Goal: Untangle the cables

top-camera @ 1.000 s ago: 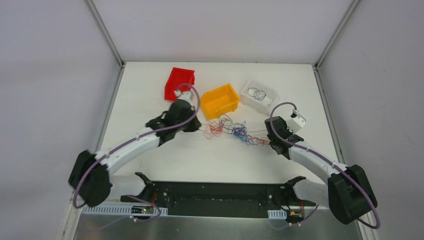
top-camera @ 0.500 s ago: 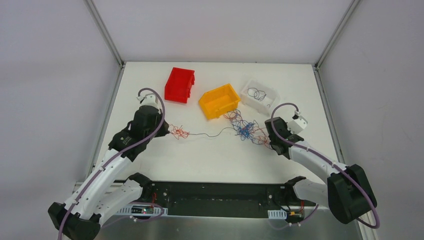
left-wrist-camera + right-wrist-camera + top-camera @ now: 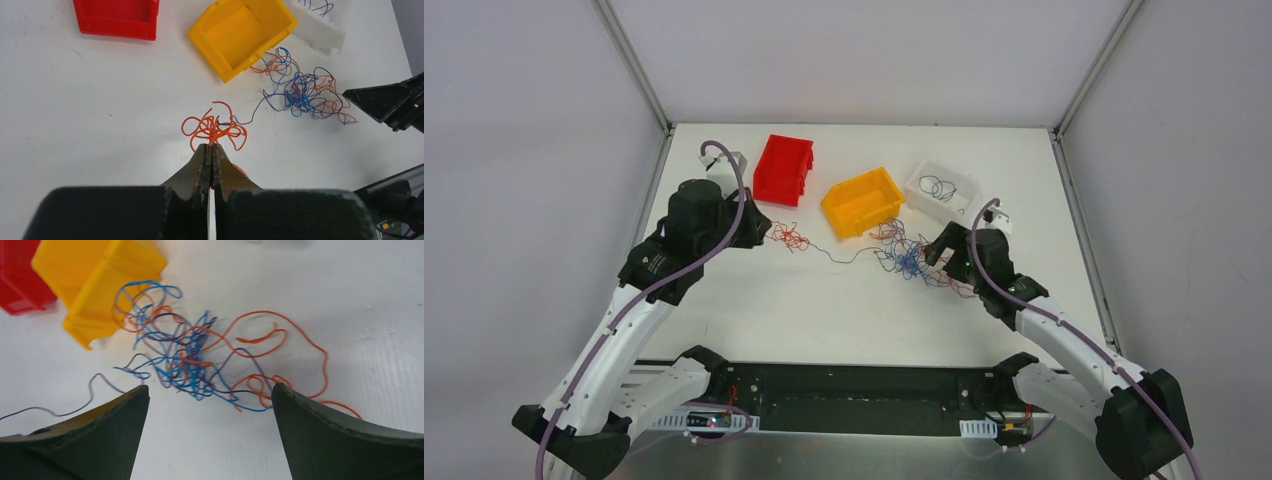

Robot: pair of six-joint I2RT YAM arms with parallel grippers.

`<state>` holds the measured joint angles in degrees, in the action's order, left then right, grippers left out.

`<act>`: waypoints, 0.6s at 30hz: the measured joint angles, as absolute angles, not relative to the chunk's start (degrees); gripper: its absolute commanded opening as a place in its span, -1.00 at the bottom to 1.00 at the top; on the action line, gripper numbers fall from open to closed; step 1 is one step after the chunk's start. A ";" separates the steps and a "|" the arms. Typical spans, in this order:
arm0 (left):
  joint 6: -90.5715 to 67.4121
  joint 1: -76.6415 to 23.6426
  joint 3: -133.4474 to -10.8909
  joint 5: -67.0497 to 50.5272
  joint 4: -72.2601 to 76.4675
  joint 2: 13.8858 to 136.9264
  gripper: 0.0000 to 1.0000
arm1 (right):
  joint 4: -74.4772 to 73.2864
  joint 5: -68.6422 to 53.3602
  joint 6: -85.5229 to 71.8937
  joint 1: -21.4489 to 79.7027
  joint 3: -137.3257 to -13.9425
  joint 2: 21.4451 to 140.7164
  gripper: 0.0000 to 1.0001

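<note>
The cables lie in two bunches joined by one thin dark wire (image 3: 844, 257). My left gripper (image 3: 762, 228) is shut on the small orange clump (image 3: 215, 131), which sits just in front of the red bin. The main knot (image 3: 911, 258) of blue, orange and dark wires rests by the yellow bin's near corner. My right gripper (image 3: 944, 262) stands wide open just right of that knot, and nothing sits between its fingers. In the right wrist view the knot (image 3: 192, 360) spreads beyond the right gripper (image 3: 210, 388), with orange loops trailing past the right fingertip (image 3: 282, 392).
Three bins stand at the back: red bin (image 3: 776, 190), yellow bin (image 3: 854, 225) and white bin (image 3: 916, 190). Dark cable loops (image 3: 940, 187) lie inside the white one. The yellow bin's corner touches the knot's far side.
My right gripper has opened and let go of the main knot. My left gripper has drawn the orange clump away to the left, then slightly back toward the red bin, stretching the dark wire.
</note>
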<state>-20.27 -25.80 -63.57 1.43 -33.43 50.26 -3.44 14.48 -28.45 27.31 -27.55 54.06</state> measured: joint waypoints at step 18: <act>-17.91 -25.80 -62.85 -5.89 -33.76 48.77 -1.00 | -0.40 13.10 -63.46 52.93 -45.50 73.43 0.94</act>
